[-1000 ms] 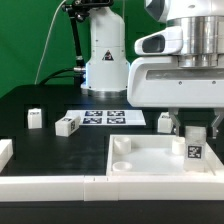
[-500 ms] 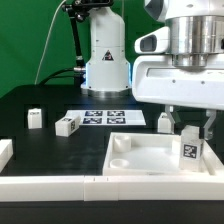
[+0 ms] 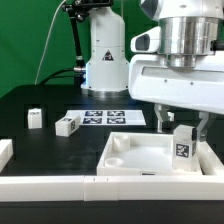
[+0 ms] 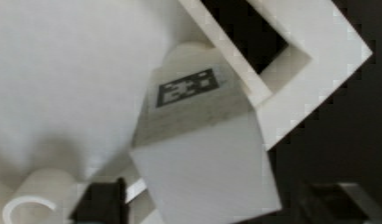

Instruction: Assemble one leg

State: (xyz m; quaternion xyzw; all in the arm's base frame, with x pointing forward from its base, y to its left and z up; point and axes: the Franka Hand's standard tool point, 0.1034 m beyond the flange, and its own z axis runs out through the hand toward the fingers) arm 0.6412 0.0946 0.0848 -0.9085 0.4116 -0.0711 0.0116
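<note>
My gripper [image 3: 186,128] is opening around the leg [image 3: 182,148], a small white post with a black-and-white tag on its face. The leg is upright over the exterior view's right side of the large white tray [image 3: 135,160], near a corner socket; whether the leg touches the tray is unclear. In the wrist view the leg [image 4: 206,135] fills the middle, with the tray's inside [image 4: 55,90] beside it. The dark fingers [image 4: 104,200] flank the leg, and the gripper [image 4: 214,208] is opening around it.
Two more small white posts [image 3: 35,117] [image 3: 67,125] lie on the black table at the left, and another [image 3: 163,121] stands behind the tray. The marker board [image 3: 105,117] lies behind them. Long white border bars [image 3: 50,185] run along the front. The arm's base [image 3: 104,55] stands at the back.
My gripper has moved to the exterior view's left with the leg. The tray has shifted a little to the left too.
</note>
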